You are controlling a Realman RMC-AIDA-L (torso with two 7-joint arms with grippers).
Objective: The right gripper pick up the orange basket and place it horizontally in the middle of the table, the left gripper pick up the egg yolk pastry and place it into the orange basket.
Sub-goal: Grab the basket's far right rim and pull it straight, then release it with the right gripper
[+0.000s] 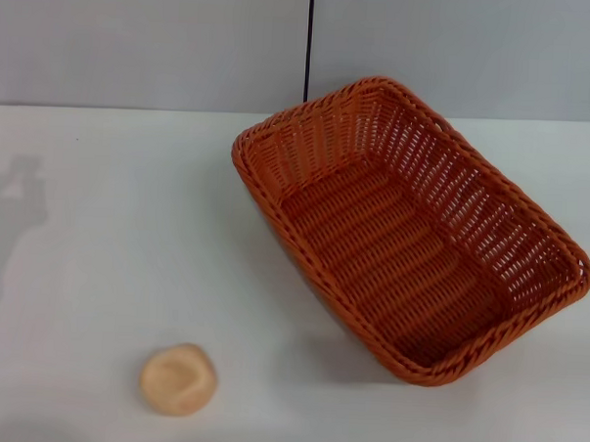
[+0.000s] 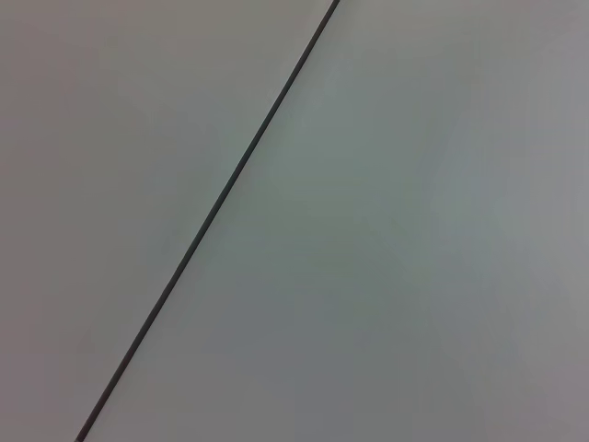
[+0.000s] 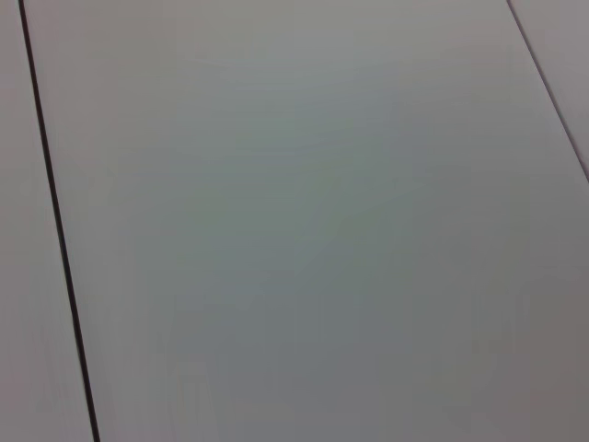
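Note:
The orange basket (image 1: 412, 226) lies on the white table (image 1: 99, 222) right of centre, turned diagonally, with one short end toward the back wall and the other toward the front right. It holds nothing. The egg yolk pastry (image 1: 177, 377), a small round tan bun, rests on the table near the front left, well apart from the basket. Neither gripper appears in the head view. Both wrist views show only a plain grey panelled surface with dark seams.
A grey wall (image 1: 136, 38) with a vertical dark seam (image 1: 309, 41) runs behind the table. A faint shadow (image 1: 16, 209) falls on the table's left side. Bare tabletop lies between the pastry and the basket.

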